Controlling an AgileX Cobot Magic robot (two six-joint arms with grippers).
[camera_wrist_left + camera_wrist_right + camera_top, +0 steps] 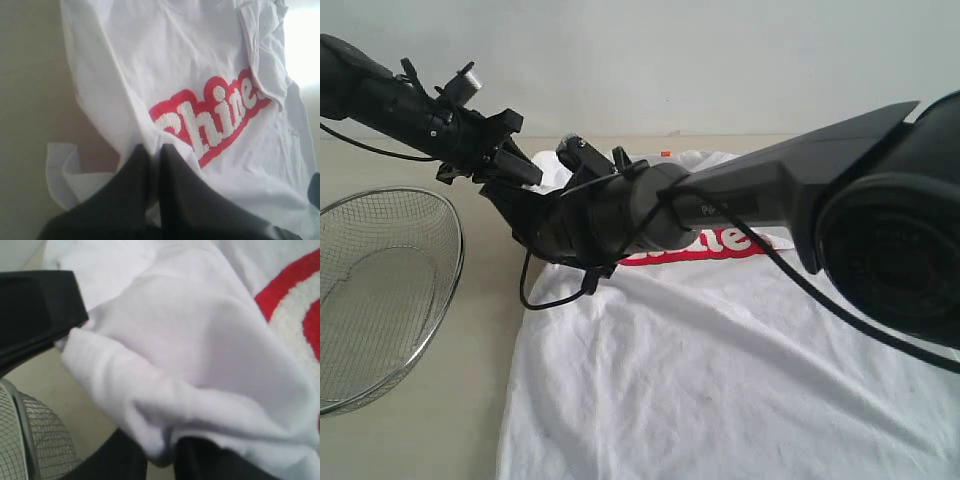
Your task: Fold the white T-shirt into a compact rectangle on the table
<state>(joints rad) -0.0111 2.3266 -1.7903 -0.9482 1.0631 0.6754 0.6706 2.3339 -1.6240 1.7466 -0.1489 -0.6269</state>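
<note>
The white T-shirt [720, 370] lies spread on the beige table [470, 420], its red lettered band [725, 245] partly hidden behind the right arm. My left gripper [525, 172] reaches in from the upper left to the shirt's far left corner. In the left wrist view that gripper [152, 150] is shut on a pinch of white T-shirt [150, 60] beside the red band [210, 120]. My right gripper [508, 198] crosses over the shirt to the same corner. There it [170, 452] is shut on a thick fold of white T-shirt [190, 355], close to the left gripper's finger [40, 305].
A round wire-mesh basket [380, 290] stands on the table left of the shirt, close to both grippers; its rim [22, 440] shows in the right wrist view. Bare table [25, 100] runs along the shirt's left edge. A pale wall stands behind.
</note>
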